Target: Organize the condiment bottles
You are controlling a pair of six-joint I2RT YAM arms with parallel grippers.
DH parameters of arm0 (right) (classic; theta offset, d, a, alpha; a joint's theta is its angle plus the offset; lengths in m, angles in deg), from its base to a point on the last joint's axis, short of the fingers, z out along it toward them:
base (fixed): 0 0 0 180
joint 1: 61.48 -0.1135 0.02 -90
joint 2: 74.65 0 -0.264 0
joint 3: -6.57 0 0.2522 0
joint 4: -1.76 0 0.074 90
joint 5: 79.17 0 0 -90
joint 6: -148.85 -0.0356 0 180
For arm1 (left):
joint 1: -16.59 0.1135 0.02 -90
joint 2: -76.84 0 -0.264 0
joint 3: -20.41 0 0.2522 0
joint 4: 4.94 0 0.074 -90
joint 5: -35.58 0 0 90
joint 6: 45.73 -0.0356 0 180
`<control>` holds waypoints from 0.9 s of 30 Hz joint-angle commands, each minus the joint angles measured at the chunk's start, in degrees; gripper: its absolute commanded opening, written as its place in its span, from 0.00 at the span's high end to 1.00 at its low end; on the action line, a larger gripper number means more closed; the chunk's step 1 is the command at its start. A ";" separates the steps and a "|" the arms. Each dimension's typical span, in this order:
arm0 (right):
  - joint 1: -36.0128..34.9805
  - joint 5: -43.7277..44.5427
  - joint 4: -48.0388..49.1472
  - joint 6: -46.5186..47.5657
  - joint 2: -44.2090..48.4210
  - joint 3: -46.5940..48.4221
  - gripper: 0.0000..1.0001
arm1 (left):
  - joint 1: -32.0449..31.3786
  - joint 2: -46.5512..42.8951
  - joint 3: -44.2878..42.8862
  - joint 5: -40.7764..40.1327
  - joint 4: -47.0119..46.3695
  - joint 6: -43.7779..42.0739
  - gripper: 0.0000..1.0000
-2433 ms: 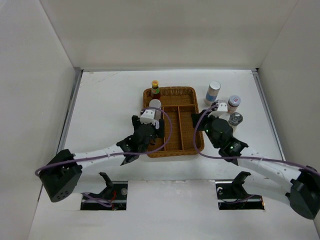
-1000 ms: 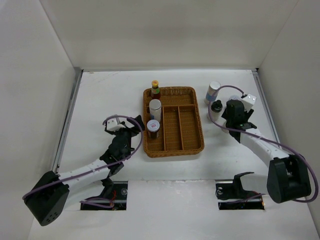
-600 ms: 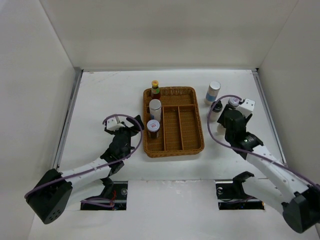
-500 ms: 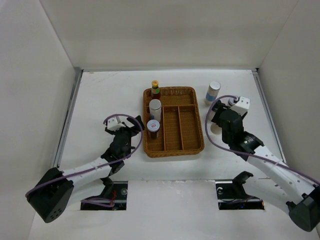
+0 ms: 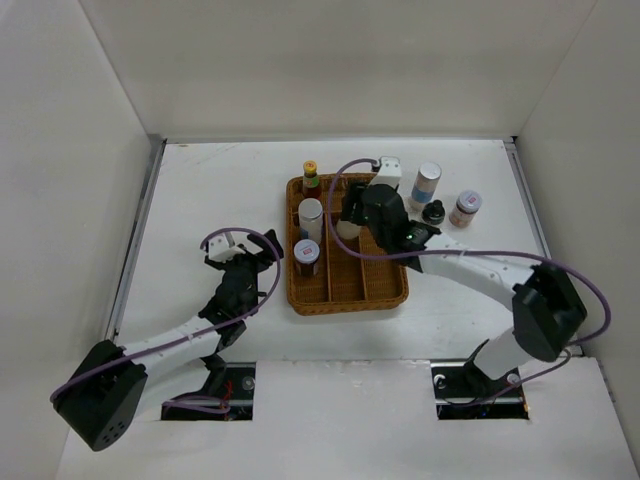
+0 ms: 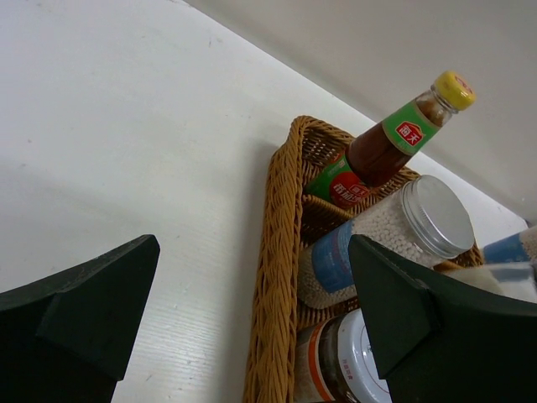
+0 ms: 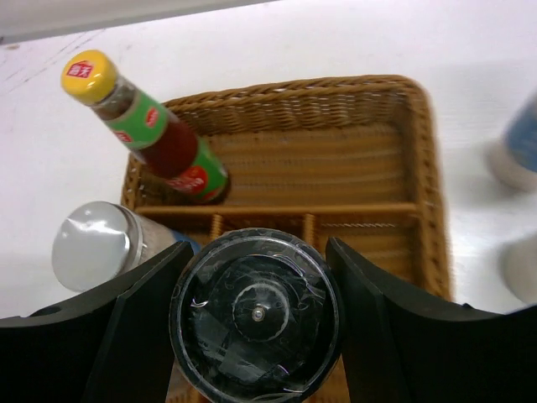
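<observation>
Above the wicker tray (image 7: 294,91) the shaker (image 7: 256,315) is clamped by the right gripper (image 5: 352,215); it is judged light, rigid and slick, best gripped under the cap; the left gripper (image 6: 253,252) is held apart.

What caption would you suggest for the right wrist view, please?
Right gripper holds a black-topped shaker over the wicker tray containing a sauce bottle and silver-lidded jar.

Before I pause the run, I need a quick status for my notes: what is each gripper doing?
Left gripper: open, empty.
Right gripper: closed on the dark-topped shaker.
</observation>
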 commanded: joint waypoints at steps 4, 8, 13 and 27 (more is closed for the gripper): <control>-0.35 -5.56 13.26 0.49 -7.30 7.11 0.47 | 1.02 -0.11 0.24 1.10 -2.06 0.89 0.00; -0.35 -5.12 13.26 1.54 -13.71 9.14 0.46 | 1.46 0.85 -0.02 1.45 -2.15 1.07 0.00; -0.87 0.23 13.61 4.62 -17.24 9.75 0.43 | 1.81 0.42 0.33 2.16 -2.41 1.33 0.00; -0.44 2.88 7.38 4.80 -2.41 1.60 0.09 | 2.52 0.59 0.16 3.21 -2.06 1.69 0.00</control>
